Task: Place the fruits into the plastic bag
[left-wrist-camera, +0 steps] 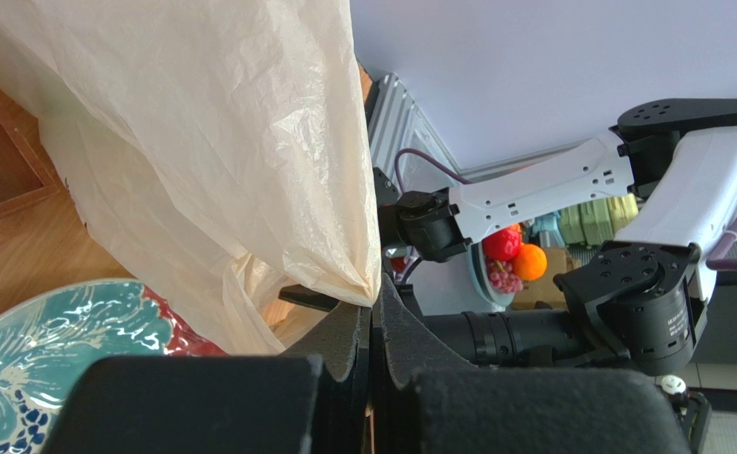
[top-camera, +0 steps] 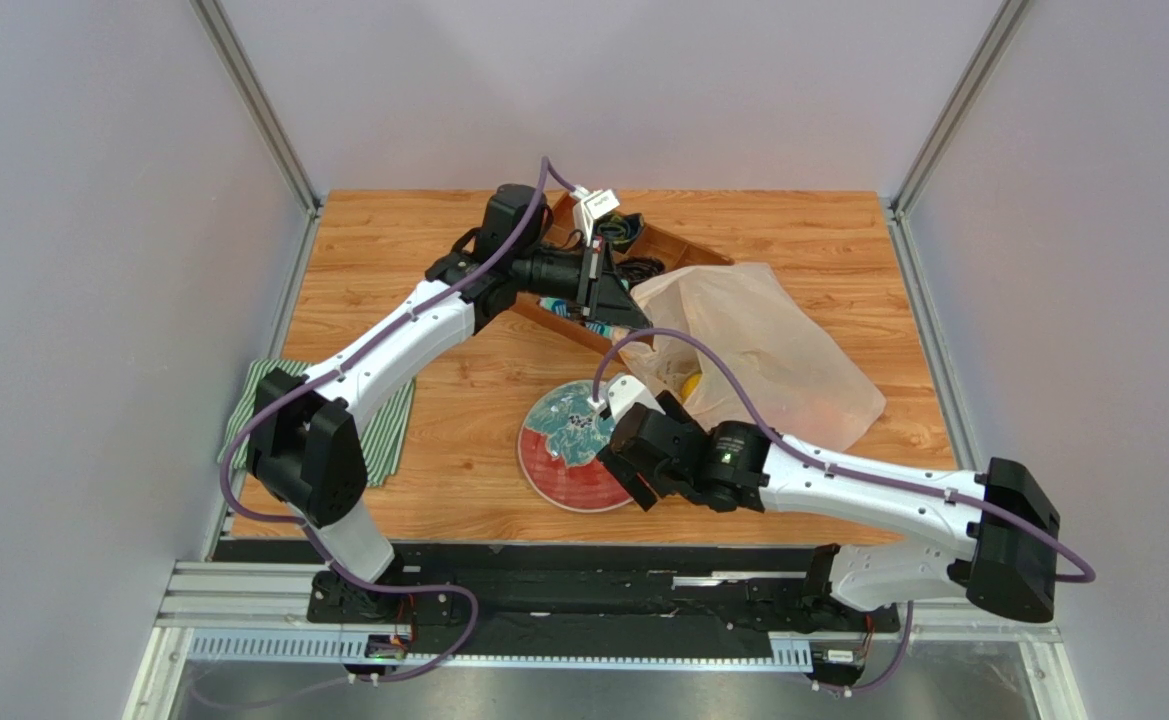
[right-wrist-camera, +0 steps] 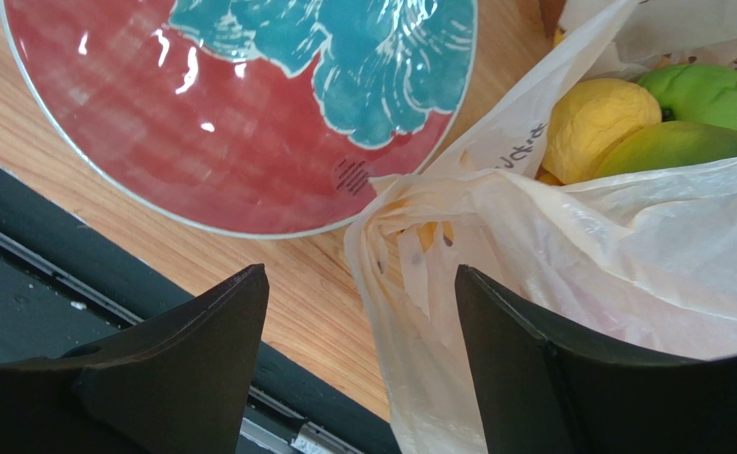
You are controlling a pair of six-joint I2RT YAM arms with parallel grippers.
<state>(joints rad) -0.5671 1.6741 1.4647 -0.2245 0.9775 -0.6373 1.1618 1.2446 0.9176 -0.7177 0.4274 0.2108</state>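
With the fruits (right-wrist-camera: 599, 113) bagged, the bag (top-camera: 756, 353) is pinched at its far rim by the left gripper (left-wrist-camera: 372, 301), the right gripper (right-wrist-camera: 361, 276) closing; release seems due.

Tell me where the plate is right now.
Top view: the plate lies near the table's front middle, left of the plastic bag, the right gripper at its right edge.

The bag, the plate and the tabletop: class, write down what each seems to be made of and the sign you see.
The bag looks like thin plastic film: translucent, finely creased. The plate seems glazed ceramic, possibly melamine: glossy, with sharp highlights. The tabletop is wood or wood-look laminate: grain and plank lines, low sheen.
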